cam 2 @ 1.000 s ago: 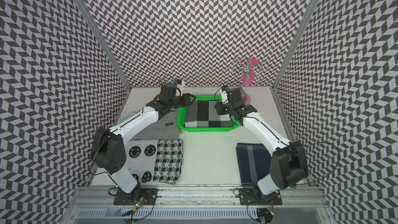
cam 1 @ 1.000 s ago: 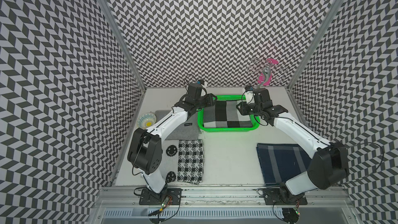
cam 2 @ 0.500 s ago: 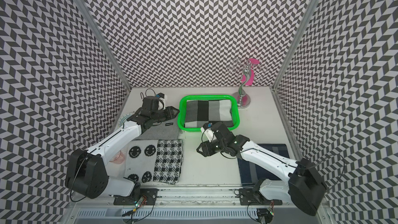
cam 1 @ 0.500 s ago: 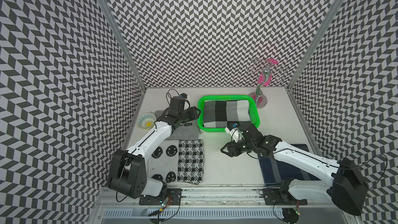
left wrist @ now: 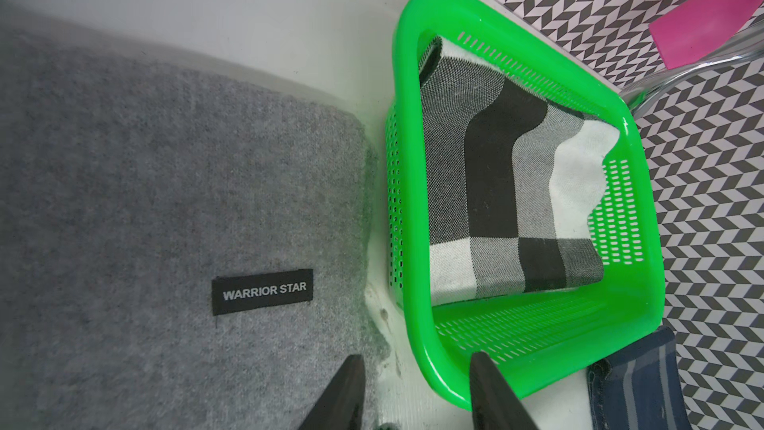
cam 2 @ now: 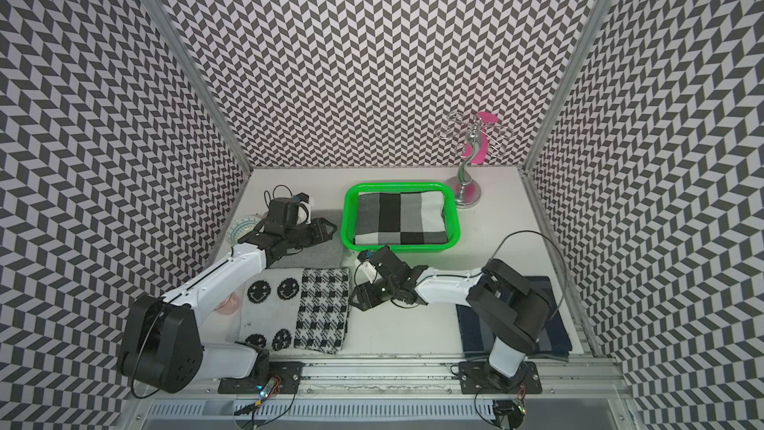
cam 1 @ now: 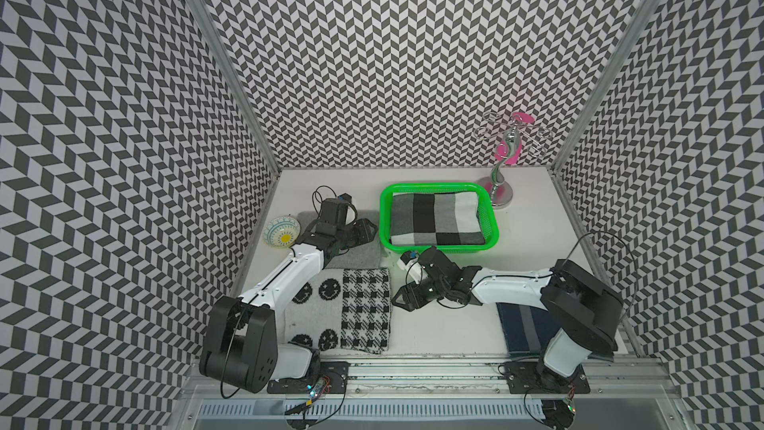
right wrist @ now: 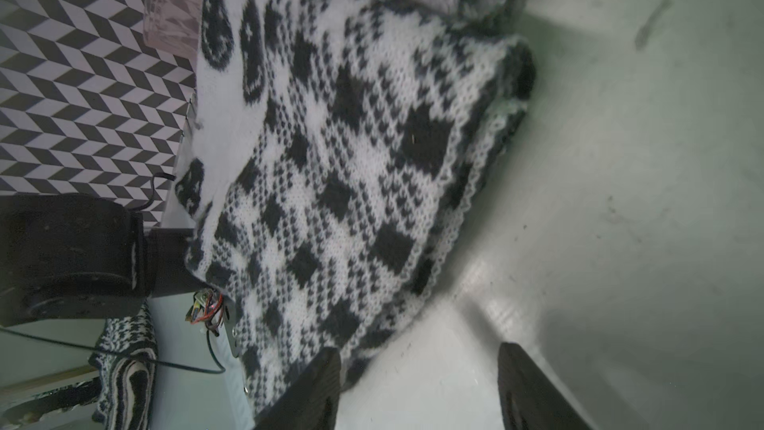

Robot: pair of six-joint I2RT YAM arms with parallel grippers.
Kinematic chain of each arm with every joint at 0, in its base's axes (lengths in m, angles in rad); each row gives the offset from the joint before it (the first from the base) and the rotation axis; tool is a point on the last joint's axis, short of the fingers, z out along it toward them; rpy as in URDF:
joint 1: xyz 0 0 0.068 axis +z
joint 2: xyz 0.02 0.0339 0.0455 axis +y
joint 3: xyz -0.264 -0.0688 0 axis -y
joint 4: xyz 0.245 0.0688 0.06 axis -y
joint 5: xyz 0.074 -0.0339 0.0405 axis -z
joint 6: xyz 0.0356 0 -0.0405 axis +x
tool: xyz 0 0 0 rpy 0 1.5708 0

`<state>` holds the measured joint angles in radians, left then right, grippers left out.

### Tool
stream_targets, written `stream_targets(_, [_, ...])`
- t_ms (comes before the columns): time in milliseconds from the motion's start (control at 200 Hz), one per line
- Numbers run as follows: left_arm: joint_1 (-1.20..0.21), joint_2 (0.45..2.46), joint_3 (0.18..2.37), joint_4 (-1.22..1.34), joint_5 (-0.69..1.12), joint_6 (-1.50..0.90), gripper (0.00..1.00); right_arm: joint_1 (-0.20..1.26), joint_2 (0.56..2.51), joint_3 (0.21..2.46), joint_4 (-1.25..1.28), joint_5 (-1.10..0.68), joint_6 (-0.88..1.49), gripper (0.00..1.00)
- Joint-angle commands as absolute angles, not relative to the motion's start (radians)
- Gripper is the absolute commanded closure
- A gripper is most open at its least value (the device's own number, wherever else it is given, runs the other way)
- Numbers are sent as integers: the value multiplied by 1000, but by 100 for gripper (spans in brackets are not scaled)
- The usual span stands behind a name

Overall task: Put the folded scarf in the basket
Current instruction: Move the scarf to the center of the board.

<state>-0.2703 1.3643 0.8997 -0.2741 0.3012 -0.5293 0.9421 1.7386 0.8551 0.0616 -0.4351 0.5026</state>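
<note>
A folded black, grey and white checked scarf lies flat inside the bright green basket at the back of the table. My left gripper hovers just left of the basket, over the edge of a grey scarf, open and holding nothing. In front of the basket my right gripper is low over the table, open and empty, beside the right edge of a houndstooth scarf.
Smiley faces cover the left part of the houndstooth scarf. A navy striped scarf lies at the front right under my right arm. A patterned bowl stands by the left wall and a silver stand right of the basket.
Both grippers have left the basket, with the checked scarf lying inside. The right arm swung forward to the houndstooth scarf and opened wider. The left arm drew back to the left.
</note>
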Motion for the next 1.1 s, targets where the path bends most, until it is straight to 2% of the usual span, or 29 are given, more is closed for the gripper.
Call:
stream_targets(0, [-261,1345,898,-261,316,-506,55,966,1802,909,173,-437,524,36])
stream_targets(436, [-249,1354,895,-249,346,-497,54,1020,1942,948,210,-437,524,36])
stream_targets(441, [-249,1354,894,-249,346,-496,54,1020,1942,948,211,-425,529,46])
stream_targets(451, [-249,1353,894,-249,346,-496,54,1020,1944,948,213,-417,554,54])
stream_targets(471, [-248,1351,893,-250,345,-497,54,1020,1945,948,214,-414,559,61])
stream_targets(541, [-247,1346,887,-251,348,-496,55,1015,1931,929,219,-400,560,77])
stream_targets(646, [-245,1341,883,-250,354,-499,55,989,1859,856,208,-350,575,92])
stream_targets(791, [-244,1339,882,-241,368,-509,56,907,1725,733,160,-336,566,93])
stream_targets(991, [-245,1311,826,-226,398,-540,56,709,1428,555,-4,-319,511,93])
stream_targets(1097, [-245,1300,786,-220,409,-551,56,630,1334,505,-92,-319,511,93])
